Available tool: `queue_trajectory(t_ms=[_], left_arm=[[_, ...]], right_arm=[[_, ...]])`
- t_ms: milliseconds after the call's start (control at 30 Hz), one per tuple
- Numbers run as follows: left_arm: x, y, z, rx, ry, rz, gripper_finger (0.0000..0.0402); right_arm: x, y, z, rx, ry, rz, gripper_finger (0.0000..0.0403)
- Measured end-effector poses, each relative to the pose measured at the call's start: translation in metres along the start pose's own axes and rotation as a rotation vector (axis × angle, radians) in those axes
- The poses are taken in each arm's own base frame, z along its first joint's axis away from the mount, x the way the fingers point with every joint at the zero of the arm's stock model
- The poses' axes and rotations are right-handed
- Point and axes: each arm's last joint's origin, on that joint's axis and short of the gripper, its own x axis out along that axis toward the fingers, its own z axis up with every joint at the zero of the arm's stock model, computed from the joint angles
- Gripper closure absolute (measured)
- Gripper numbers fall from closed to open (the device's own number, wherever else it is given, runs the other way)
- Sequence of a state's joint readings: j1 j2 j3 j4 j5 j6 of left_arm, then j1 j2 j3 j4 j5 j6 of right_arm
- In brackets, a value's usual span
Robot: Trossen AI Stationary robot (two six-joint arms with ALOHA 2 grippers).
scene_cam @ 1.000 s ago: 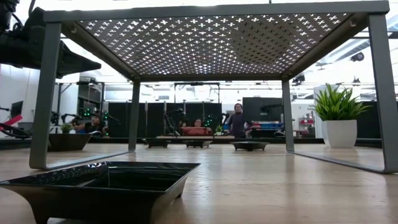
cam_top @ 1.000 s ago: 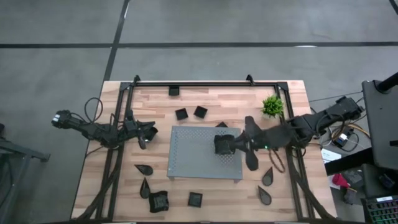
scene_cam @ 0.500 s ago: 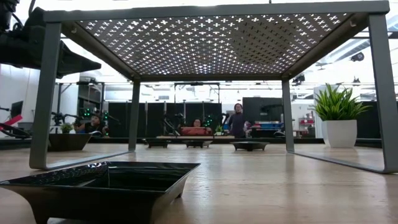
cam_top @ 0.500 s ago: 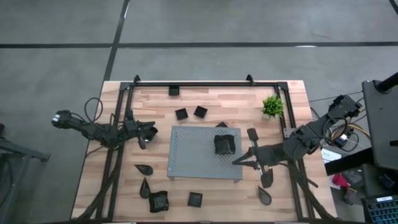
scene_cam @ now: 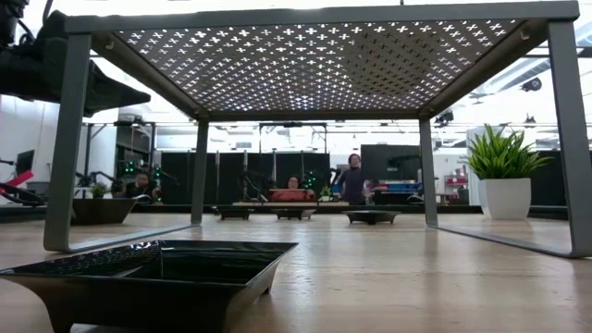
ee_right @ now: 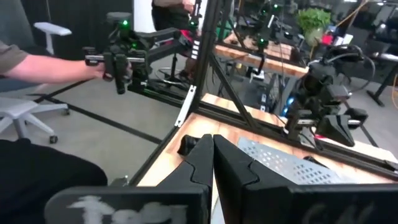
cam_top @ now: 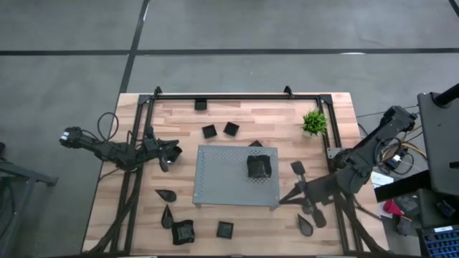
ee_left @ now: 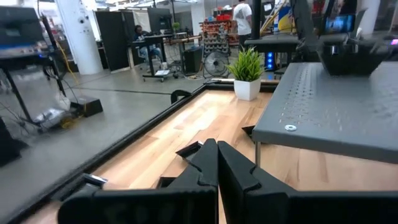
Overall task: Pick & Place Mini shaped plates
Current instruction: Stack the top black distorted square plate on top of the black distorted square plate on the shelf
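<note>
No brand, label or readable writing showed on anything but the right end effector, which bore white lettering.

The surface (cam_top: 237, 118) was pale wood planking inside a black metal frame. At its centre stood the grey board (cam_top: 236, 176), a rectangular metal sheet pierced with small cross-shaped holes and raised on thin legs. One wavy-edged squarish plate (cam_top: 259, 166), glossy black, sat on the right part of the board. The other mini shaped plates lay on the wood around it: three small square ones at upper centre (cam_top: 201, 104), (cam_top: 209, 131), (cam_top: 231, 128); two teardrop ones at lower left (cam_top: 166, 194), (cam_top: 167, 215); a wavy-edged one (cam_top: 182, 232) and a square one (cam_top: 225, 229) along the bottom; two teardrop (cam_top: 305, 223) ones at lower right. In the low view a square dish (scene_cam: 153, 273) filled the lower left, its inside shiny.

A small green potted plant (cam_top: 313, 122) in a white pot stood at upper right.

The left end effector (cam_top: 171, 153) hung at the left of the board, its fingers (ee_left: 231, 167) pressed together on nothing. The right end effector (cam_top: 295, 192) hung just off the board's lower right corner, its fingers (ee_right: 229, 167) likewise pressed together and empty.

A person's forearm (ee_right: 43, 65) showed at the left of the right wrist view.
</note>
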State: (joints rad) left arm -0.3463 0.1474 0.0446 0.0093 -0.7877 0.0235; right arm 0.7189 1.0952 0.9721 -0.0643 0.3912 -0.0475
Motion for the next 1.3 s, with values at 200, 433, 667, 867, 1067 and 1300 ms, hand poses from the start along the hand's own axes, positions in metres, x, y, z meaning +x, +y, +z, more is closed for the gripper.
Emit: queue_trajectory(t_ms=[200, 433, 667, 867, 1067, 1300], left_arm=[[0.0, -0.001, 0.004, -0.36, -0.027, -0.035, 0.0401], [0.0, -0.001, 0.006, -0.517, -0.038, -0.04, 0.0401], [-0.001, 0.0, 0.013, -0.637, -0.076, -0.05, 0.0401], [-0.002, 0.001, 0.03, -0.651, -0.04, -0.05, 0.0386], [-0.003, 0.005, 0.057, -0.597, -0.006, 0.017, 0.0341], [-0.001, 0.005, 0.065, -0.58, 0.152, 0.092, 0.0287]], right_arm=[[-0.04, -0.021, -0.02, 0.024, -0.05, -0.029, 0.0394], [-0.077, -0.048, -0.052, 0.148, -0.112, -0.297, 0.0394], [-0.099, -0.057, -0.092, 0.165, -0.149, -0.395, 0.0394], [-0.119, -0.059, -0.114, 0.191, -0.252, -0.278, 0.0394], [-0.131, -0.06, -0.131, 0.207, -0.293, -0.22, 0.0394], [-0.144, -0.062, -0.139, 0.182, -0.246, -0.188, 0.0394]])
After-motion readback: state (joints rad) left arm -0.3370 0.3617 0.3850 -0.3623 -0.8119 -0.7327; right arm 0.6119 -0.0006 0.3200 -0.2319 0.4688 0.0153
